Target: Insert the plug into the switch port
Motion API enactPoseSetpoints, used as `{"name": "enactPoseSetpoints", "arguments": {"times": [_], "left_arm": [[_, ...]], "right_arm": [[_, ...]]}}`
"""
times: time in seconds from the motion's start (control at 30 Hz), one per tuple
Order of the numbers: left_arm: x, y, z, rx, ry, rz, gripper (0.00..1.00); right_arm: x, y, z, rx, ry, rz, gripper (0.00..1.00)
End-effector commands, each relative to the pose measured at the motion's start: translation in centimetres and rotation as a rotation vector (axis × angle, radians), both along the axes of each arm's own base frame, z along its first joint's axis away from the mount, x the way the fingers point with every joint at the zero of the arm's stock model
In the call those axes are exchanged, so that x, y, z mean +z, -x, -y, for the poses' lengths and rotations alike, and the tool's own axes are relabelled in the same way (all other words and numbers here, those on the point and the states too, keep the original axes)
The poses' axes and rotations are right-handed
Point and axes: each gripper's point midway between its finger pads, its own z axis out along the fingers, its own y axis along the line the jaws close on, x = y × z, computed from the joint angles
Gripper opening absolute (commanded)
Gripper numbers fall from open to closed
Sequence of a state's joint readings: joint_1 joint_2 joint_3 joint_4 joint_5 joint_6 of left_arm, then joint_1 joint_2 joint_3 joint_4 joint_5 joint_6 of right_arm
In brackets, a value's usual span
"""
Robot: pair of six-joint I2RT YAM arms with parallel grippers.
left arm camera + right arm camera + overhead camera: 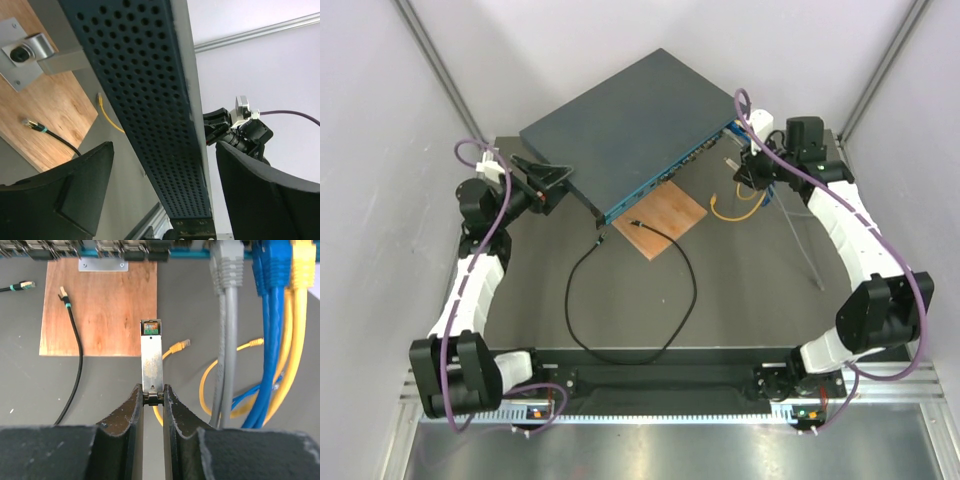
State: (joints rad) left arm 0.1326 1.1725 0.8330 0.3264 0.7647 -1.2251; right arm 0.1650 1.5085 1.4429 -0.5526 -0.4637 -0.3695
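Note:
The switch (630,120) is a flat dark blue-grey box whose teal front carries a row of ports (670,175), seen close along the top of the right wrist view as ports (125,250). A thin black cable (685,290) loops over the table. One plug (636,223) lies on the brown board, also seen as the plug (63,291) and the plug (30,123). No gripper holds it. My left gripper (164,147) stands open, its fingers astride the switch's perforated side (150,100) without touching it. My right gripper (152,390) is shut on a small silver stick (151,355), short of the ports.
The brown board (665,215) lies in front of the switch, with a metal bracket (102,264) at its far edge. The black cable's other end (601,240) rests by the switch's near corner. Grey (227,315), blue (272,315) and yellow (300,315) cables hang from the right-hand ports.

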Motion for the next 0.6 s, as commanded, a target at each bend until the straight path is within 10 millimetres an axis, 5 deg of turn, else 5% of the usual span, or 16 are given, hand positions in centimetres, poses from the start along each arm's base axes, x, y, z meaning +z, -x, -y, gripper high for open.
{"name": "enactPoseSetpoints", "arguments": {"times": [0.0, 0.4, 0.57], "left_arm": [[1.2, -0.7, 0.7, -0.010, -0.027, 0.085, 0.82], [1.3, -2.6, 0.4, 0.014, -0.075, 0.079, 0.08], [1.8, -2.8, 0.4, 0.009, -0.095, 0.095, 0.00]], "right_arm": [[3.3, -1.5, -1.1, -0.004, -0.016, 0.130, 0.00], [4.1, -4.2, -1.2, -0.143, 0.003, 0.144, 0.00], [4.7, -4.6, -1.4, -0.163, -0.021, 0.147, 0.00]]}}
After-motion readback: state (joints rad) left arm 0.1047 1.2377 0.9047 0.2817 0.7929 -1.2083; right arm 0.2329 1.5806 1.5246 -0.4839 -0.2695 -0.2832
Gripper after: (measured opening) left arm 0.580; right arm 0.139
